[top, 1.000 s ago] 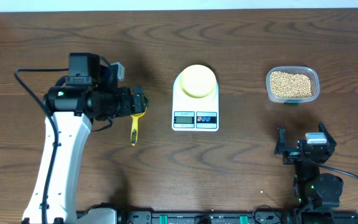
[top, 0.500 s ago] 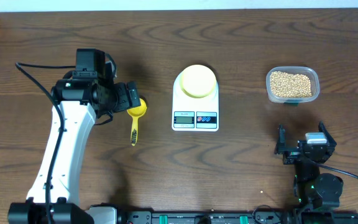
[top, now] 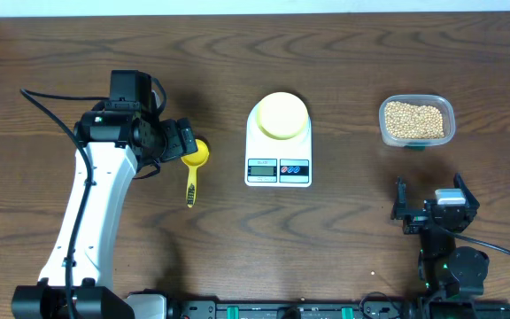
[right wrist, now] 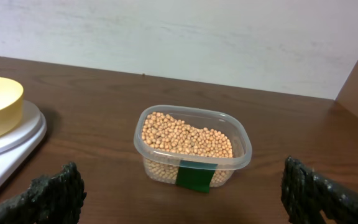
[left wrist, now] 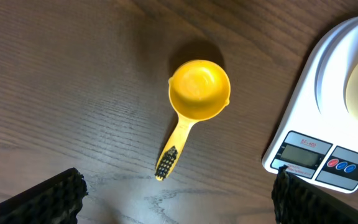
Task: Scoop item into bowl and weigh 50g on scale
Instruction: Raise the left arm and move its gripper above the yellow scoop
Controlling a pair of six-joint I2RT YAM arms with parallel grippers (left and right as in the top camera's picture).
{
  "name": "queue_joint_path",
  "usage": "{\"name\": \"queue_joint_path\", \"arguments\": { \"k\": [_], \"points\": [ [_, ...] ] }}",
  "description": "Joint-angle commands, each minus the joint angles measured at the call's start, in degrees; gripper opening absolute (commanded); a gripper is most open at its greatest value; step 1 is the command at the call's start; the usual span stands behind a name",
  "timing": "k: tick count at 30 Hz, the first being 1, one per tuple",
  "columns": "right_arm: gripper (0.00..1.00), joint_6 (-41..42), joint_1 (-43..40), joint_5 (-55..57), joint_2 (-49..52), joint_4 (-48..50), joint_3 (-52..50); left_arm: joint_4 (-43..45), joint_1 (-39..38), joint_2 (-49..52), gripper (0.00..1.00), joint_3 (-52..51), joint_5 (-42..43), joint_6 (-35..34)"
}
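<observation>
Left gripper (left wrist: 179, 193), jaws wide, hangs above yellow scoop (left wrist: 199, 90) beside scale (top: 277, 170) bearing bowl (top: 282, 115); right gripper (top: 430, 202), also wide, faces tub (right wrist: 245, 159) of beans (right wrist: 185, 140).

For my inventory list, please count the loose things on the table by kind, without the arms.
Yellow scoop: 1
White scale: 1
Pale yellow bowl: 1
Clear tub of beans: 1
Total: 4
</observation>
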Motion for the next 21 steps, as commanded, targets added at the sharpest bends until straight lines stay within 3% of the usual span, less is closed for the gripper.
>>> {"name": "queue_joint_path", "arguments": {
  "k": [1, 21],
  "points": [
    [0.99, -0.09, 0.63, 0.02, -0.02, -0.26, -0.09, 0.31, -0.02, 0.17, 0.98, -0.44, -0.92, -0.44],
    [0.99, -0.09, 0.63, 0.02, -0.02, -0.26, -0.09, -0.11, -0.02, 0.17, 0.98, -0.44, -0.63, -0.48]
  ]
}}
